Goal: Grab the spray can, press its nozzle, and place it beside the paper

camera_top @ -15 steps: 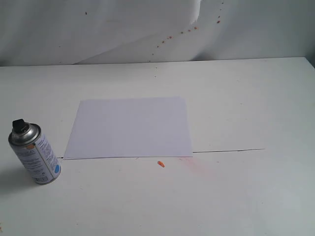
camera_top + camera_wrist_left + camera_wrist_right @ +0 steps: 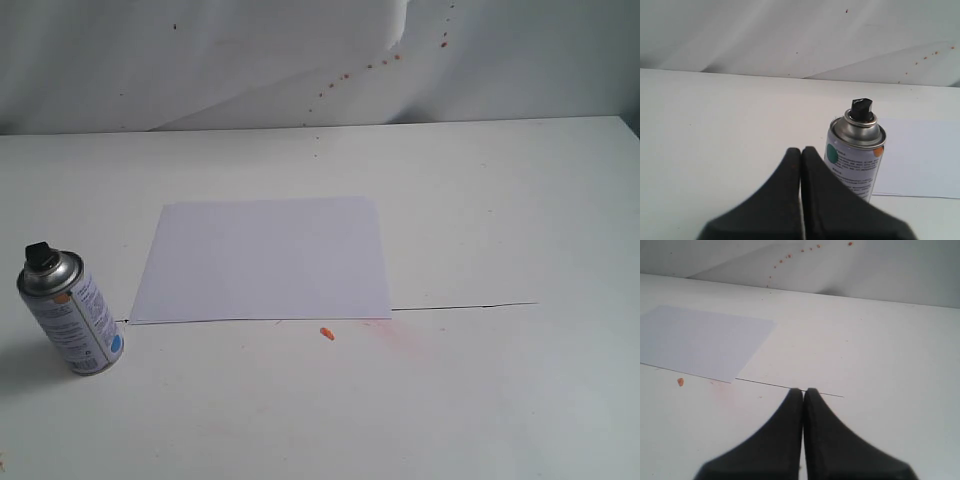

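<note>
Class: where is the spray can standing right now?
In the exterior view, the spray can stands upright at the left, clear of the paper, off its near-left corner.

I count 1 spray can (image 2: 72,310) at the lower left of the exterior frame, with 1 black nozzle (image 2: 41,256) on top. There is 1 sheet of paper (image 2: 262,258) at the centre and 1 orange speck (image 2: 326,333) just below its lower edge, all on 1 white table (image 2: 520,400). I see 2 grippers, 1 per wrist view: the left gripper (image 2: 801,150) and the right gripper (image 2: 803,390), each with 2 black fingers (image 2: 775,200). The reddish spots (image 2: 385,60) on the backdrop (image 2: 200,60), upper right, are too small for me to count.
</note>
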{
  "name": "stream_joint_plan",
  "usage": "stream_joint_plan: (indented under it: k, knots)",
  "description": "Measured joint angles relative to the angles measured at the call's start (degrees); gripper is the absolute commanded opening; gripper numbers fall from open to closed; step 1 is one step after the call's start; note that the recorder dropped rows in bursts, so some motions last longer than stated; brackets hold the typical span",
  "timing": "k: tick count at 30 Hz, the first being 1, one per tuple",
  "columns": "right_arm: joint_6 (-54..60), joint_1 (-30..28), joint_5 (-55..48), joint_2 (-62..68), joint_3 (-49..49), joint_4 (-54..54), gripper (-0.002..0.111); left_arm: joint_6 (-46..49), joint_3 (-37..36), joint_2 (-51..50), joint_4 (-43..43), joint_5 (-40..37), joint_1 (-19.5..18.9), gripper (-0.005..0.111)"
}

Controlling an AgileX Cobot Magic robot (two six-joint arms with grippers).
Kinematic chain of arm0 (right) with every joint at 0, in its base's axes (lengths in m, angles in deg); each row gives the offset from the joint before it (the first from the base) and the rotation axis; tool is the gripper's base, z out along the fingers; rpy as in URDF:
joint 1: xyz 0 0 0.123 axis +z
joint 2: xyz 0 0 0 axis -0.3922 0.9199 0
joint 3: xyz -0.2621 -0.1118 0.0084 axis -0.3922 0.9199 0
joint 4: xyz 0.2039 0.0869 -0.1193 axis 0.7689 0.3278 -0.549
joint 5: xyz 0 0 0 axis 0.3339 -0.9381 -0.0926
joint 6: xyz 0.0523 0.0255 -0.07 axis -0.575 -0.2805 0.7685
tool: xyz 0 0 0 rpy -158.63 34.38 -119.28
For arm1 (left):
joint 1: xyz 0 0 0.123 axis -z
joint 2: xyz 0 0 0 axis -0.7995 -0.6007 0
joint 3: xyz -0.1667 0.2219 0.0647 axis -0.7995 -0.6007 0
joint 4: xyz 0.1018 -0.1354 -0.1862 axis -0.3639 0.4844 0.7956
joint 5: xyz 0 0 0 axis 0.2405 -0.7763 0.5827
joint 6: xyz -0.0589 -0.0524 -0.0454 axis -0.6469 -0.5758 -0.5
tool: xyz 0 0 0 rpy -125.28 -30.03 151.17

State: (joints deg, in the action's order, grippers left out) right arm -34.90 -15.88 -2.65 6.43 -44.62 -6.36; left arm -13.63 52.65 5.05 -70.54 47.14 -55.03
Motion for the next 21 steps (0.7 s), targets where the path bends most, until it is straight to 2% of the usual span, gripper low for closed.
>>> stream_joint_plan:
  k: [8, 11, 18, 21]
  knots:
    - [0.0, 0.0, 0.0, 0.0, 0.0, 0.0, 0.000, 0.0, 0.0, 0.0, 0.0, 0.2, 0.0, 0.000]
    - [0.0, 0.0, 0.0, 0.0, 0.0, 0.0, 0.000, 0.0, 0.0, 0.0, 0.0, 2.4, 0.0, 0.000]
    - [0.0, 0.0, 0.0, 0.0, 0.0, 0.0, 0.000, 0.0, 0.0, 0.0, 0.0, 16.7, 0.0, 0.000]
    - [0.0, 0.0, 0.0, 0.0, 0.0, 0.0, 0.000, 0.0, 0.0, 0.0, 0.0, 20.4, 0.0, 0.000]
